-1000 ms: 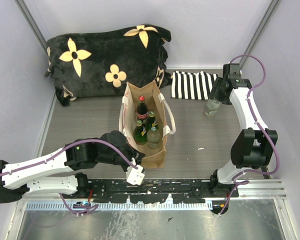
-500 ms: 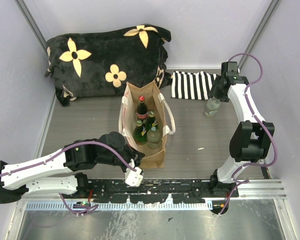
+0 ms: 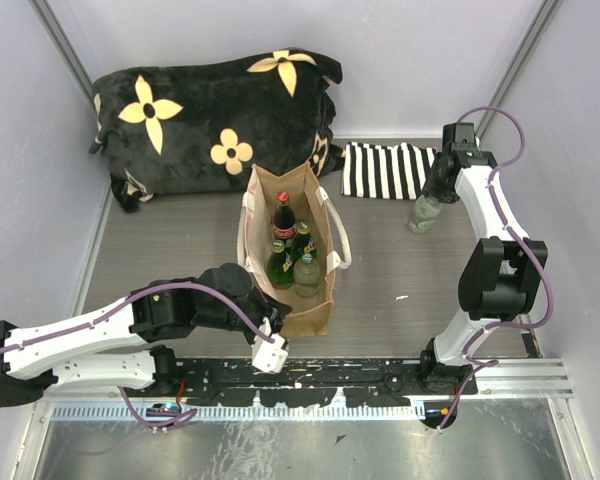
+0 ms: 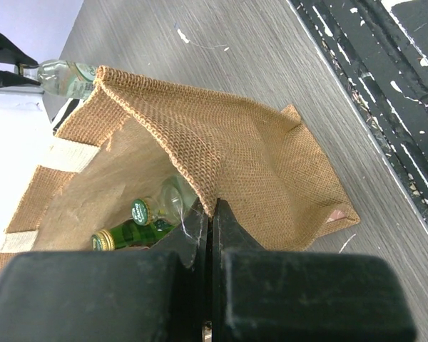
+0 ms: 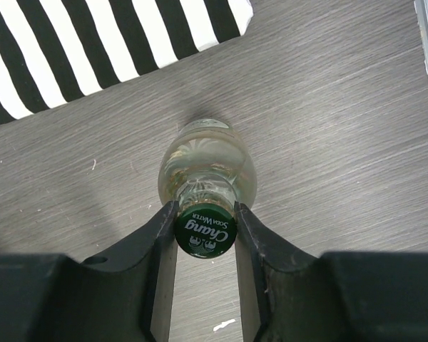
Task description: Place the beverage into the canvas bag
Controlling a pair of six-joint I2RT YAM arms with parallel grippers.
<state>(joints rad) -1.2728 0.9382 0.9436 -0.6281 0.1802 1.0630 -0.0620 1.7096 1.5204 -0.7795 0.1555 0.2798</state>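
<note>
Change, right side: over the last second the right arm's wrist has drawn slightly toward the far wall and its elbow has tucked in. The soda-water bottle [image 3: 424, 213] has not shifted on the desk [image 3: 180, 240].
Right fingers [image 5: 170, 217]: narrow, one on each side of the bottle's neck and touching its green cap [image 5: 205, 229]. They appear closed on it.
Bottle position: upright at the far right, just near of the black-and-white striped cloth [image 3: 380, 170] and well apart from the bag. Its base appears to rest on the desk, so it is not yet lifted.
Change, left side: none; the left arm's end has stayed in place.
Left fingers [image 4: 217, 221]: pressed together on the near rim of the canvas bag [image 3: 305, 318], pinching the burlap and holding the mouth open.
Bag: stands in the middle of the desk, mouth up, with four bottles [image 3: 290, 245] already inside. The wrist view shows two of their caps below the pinched rim.
Backdrop: the black flowered blanket [image 3: 210, 110] lies unmoved at the far left.
Meaning for the task: the grasp looks settled, and this seems to be the last loose bottle on the desk. Next it needs a straight lift, a carry leftward, and a descent into the open mouth.
Risk: a hold so close to the cap could let the bottle swing, and the space left inside is tight.
</note>
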